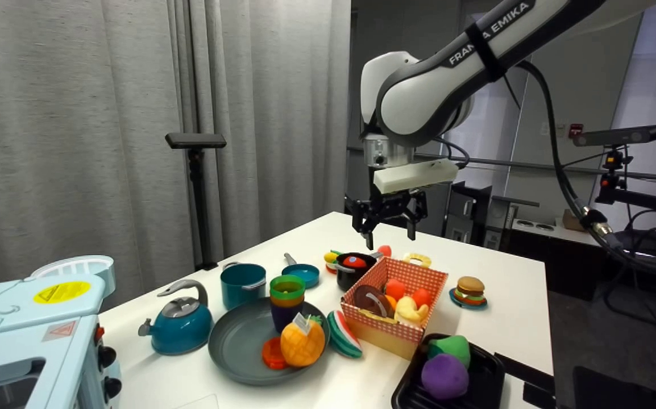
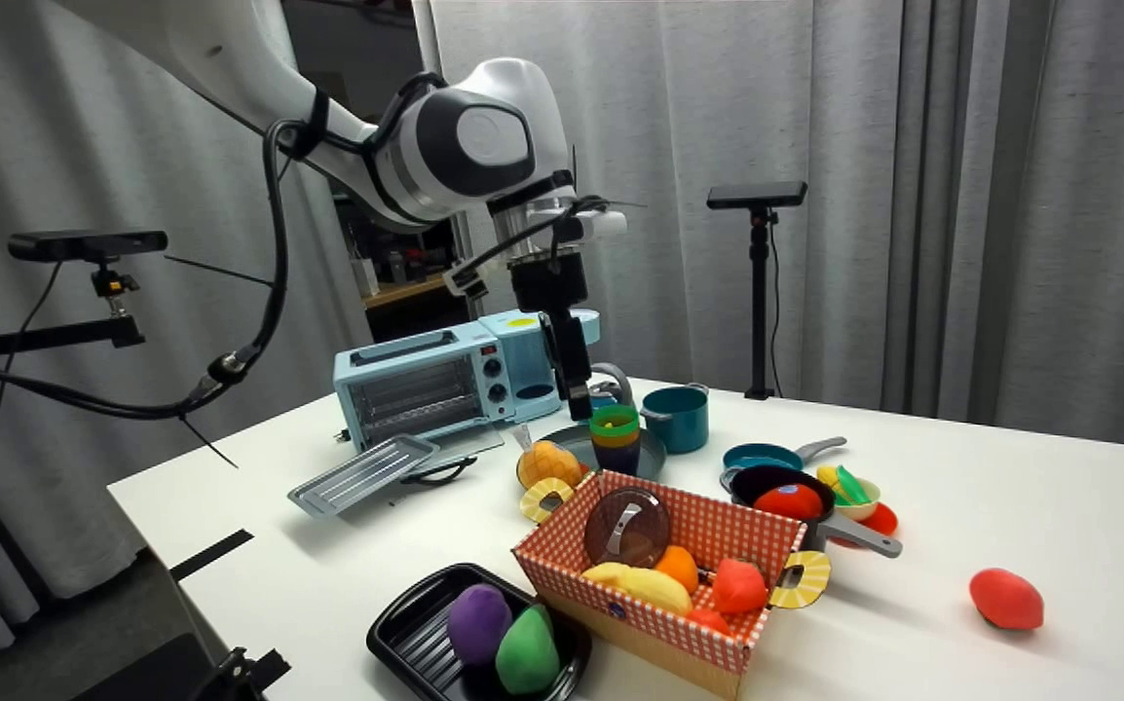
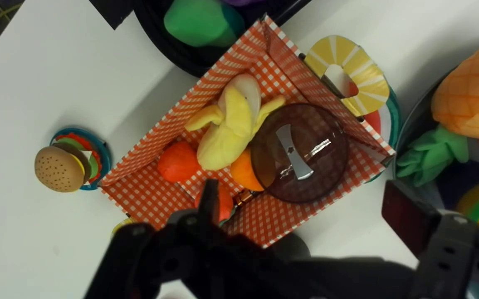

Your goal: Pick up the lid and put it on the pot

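Note:
The lid is a dark, see-through disc with a grey handle. It leans inside the red-checked basket (image 1: 385, 339) (image 2: 625, 633) among toy fruit. The lid shows in both exterior views (image 1: 369, 300) (image 2: 626, 531) and in the wrist view (image 3: 306, 178). A black pot (image 1: 351, 279) with grey handles stands beside the basket with a red toy in its mouth. A teal pot (image 1: 243, 287) (image 2: 676, 421) stands uncovered farther off. My gripper (image 1: 390, 235) (image 2: 579, 407) (image 3: 306, 205) is open and empty, raised above the table, apart from the lid and both pots.
A grey plate (image 1: 234, 347) holds stacked cups (image 1: 287, 301) and a toy pineapple (image 1: 303, 342). A teal kettle (image 1: 182, 328), small teal pan (image 2: 762, 455), black tray (image 2: 401, 623), toy burger (image 1: 469, 291) and blue toaster oven (image 2: 421, 385) stand around.

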Available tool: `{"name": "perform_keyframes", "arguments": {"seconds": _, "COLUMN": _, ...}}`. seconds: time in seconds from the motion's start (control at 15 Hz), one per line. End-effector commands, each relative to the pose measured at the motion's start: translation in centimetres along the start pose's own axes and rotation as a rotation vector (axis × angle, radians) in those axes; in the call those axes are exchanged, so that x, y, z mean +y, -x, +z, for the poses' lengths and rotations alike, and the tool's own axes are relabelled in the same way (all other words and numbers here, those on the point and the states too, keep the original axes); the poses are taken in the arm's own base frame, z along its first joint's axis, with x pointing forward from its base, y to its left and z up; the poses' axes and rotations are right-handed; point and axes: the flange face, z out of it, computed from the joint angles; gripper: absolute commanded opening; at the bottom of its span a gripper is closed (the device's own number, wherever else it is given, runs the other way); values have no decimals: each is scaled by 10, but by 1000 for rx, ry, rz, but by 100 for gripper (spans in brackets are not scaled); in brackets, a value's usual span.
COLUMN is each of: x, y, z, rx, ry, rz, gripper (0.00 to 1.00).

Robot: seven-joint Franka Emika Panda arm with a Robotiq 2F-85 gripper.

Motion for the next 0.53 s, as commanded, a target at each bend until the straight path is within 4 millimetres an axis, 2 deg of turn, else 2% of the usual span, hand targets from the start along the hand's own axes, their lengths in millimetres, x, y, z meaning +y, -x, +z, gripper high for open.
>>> {"name": "perform_keyframes", "arguments": {"seconds": 0.0, "x": -2, "y": -36, "z": 41, "rx": 41, "ry": 17, "rz": 34, "gripper": 100}}
{"name": "perform_keyframes", "arguments": {"seconds": 0.2, "x": -10, "y": -51, "z": 79, "rx": 50, "ry": 40, "rz": 64, "gripper": 100}}
{"name": "perform_keyframes", "arguments": {"seconds": 0.47, "x": -35, "y": -53, "z": 107, "rx": -9, "ry": 49, "rz": -8, "gripper": 100}}
